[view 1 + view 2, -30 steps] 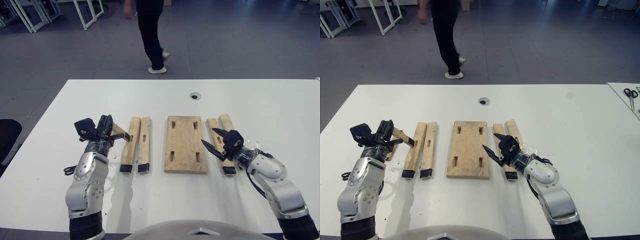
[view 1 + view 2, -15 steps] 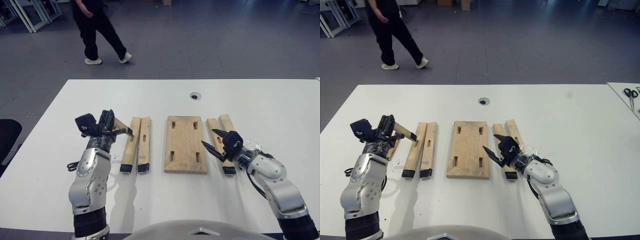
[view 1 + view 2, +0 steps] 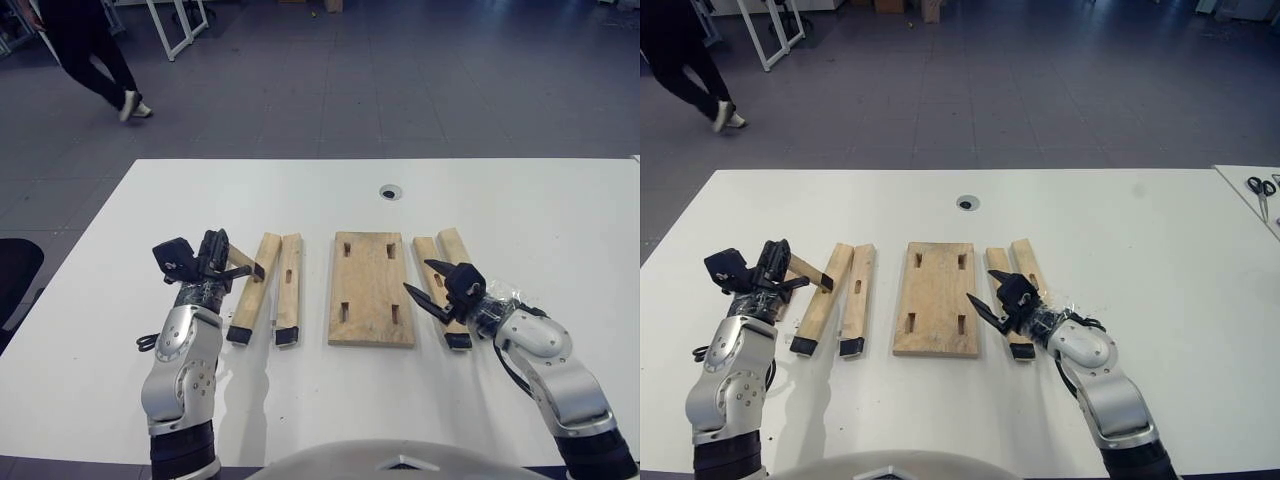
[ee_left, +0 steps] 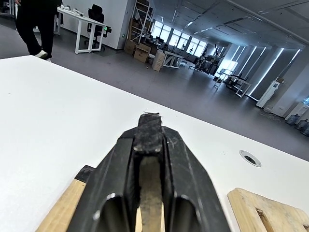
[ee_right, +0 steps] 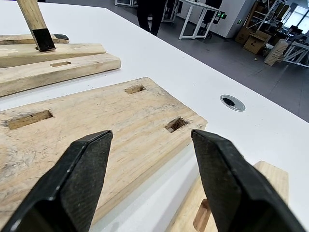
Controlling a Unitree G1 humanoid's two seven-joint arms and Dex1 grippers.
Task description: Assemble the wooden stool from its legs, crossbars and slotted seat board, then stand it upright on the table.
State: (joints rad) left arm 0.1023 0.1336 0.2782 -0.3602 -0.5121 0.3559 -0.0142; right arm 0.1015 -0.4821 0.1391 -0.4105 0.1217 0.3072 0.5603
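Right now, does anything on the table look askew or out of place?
Yes. The outer left leg lies slanted, its black-capped near end splayed away from the straight leg beside it. The crossbar gripped in the left claw reaches over its far half.

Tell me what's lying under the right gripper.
Two wooden legs lie side by side, right of the seat board. The open right gripper covers their middles; one black-capped near end shows. Whether it touches them is unclear.
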